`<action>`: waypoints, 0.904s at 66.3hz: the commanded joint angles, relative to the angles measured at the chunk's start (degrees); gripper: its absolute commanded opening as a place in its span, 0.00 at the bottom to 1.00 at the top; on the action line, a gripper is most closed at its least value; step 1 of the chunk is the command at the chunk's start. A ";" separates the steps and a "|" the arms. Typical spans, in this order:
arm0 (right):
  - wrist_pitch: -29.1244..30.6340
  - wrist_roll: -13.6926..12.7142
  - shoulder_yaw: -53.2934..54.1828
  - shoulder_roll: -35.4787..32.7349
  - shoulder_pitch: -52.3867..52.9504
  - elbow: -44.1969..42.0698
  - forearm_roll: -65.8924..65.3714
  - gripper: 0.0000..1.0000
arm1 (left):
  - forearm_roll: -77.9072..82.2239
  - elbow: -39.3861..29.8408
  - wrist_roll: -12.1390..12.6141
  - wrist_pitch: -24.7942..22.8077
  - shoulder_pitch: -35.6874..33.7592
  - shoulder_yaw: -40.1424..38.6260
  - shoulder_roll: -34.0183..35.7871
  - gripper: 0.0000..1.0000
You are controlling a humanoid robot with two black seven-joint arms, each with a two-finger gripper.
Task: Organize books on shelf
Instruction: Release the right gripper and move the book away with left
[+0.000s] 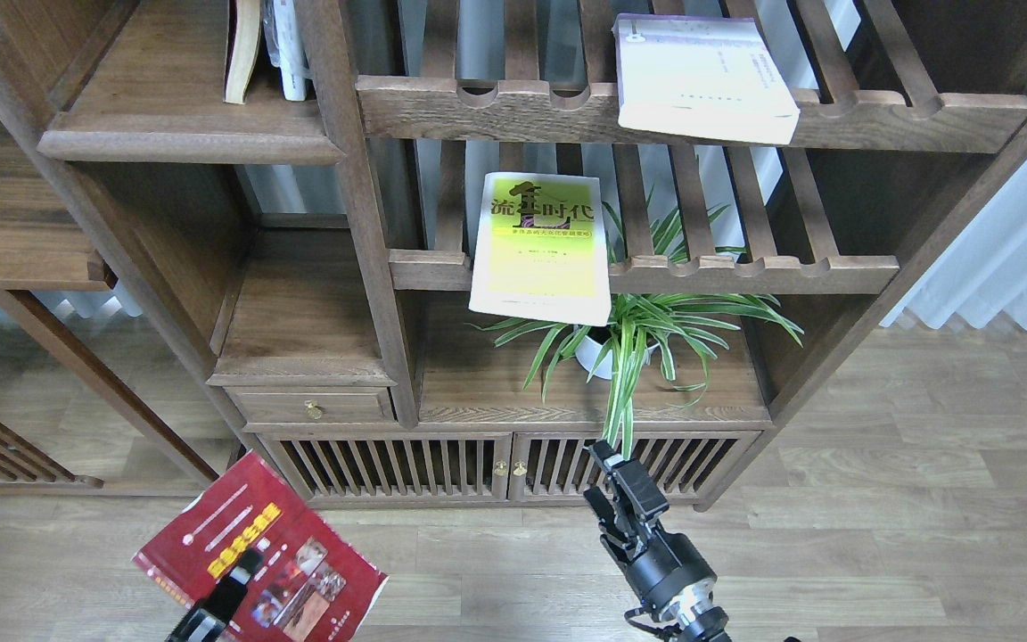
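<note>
Dark-brown wooden cabinet (371,267) across the upper two thirds of the head view, posts and rails splitting it into bays. Pale plank floor (879,535) open and wide along the bottom and right. Solid flat shelf (184,138) with a thick rounded front edge at upper left, narrow, bare toward the front, two upright volumes (264,45) at its back right corner against the post. Upper slatted rack (513,107) with scalloped rail to its right, carrying the white book (701,76) lying flat, front edge overhanging the rail. Lower slatted rack (745,272) beneath, holding the yellow-green book (542,245) with black characters, its lower edge jutting well past the rail. Striped green plant (638,339) in a white pot below that, leaves spilling over the cabinet's front edge. Dark red book (259,566) low at left, tilted, clear of the cabinet, bottom edge cut off by the frame. Left gripper (233,580) clamped on the red book, one black finger laid across the cover, the other hidden behind it. Right gripper (625,486) raised over open floor before the slatted doors, holding nothing; its fingers are spread open.
</note>
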 commanded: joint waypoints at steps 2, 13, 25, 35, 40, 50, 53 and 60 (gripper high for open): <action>0.01 -0.06 0.06 0.19 0.36 -0.27 0.06 0.99 | 0.00 0.04 0.15 0.00 2.38 -4.56 -0.10 0.02; 0.01 0.03 0.06 0.98 0.36 -0.54 0.06 0.99 | 0.00 0.04 0.24 0.00 5.28 -8.78 -0.45 0.02; 0.01 0.12 0.06 2.22 0.10 -0.36 0.24 0.99 | -0.17 0.13 0.24 0.00 7.22 -11.86 -1.59 0.02; 0.01 0.21 -0.38 2.22 -0.34 -0.27 0.06 0.99 | -0.52 0.13 3.05 0.00 7.04 -16.87 -1.86 0.02; 0.01 0.29 -0.65 2.39 0.09 -0.71 -0.11 0.99 | -0.96 0.13 4.89 0.00 6.60 -18.54 -1.95 0.02; 0.01 -0.32 -1.00 3.18 0.18 -0.80 -0.38 0.99 | -1.23 0.13 5.16 0.00 6.16 -21.09 -1.86 0.02; 0.01 -0.50 -1.09 3.18 0.18 -0.71 -0.47 0.99 | -1.23 0.13 5.25 0.00 5.63 -22.76 -1.86 0.02; 0.01 -0.76 -1.17 3.18 0.27 -0.89 -0.64 0.99 | -1.93 0.13 5.60 0.00 3.70 -26.98 -1.42 0.02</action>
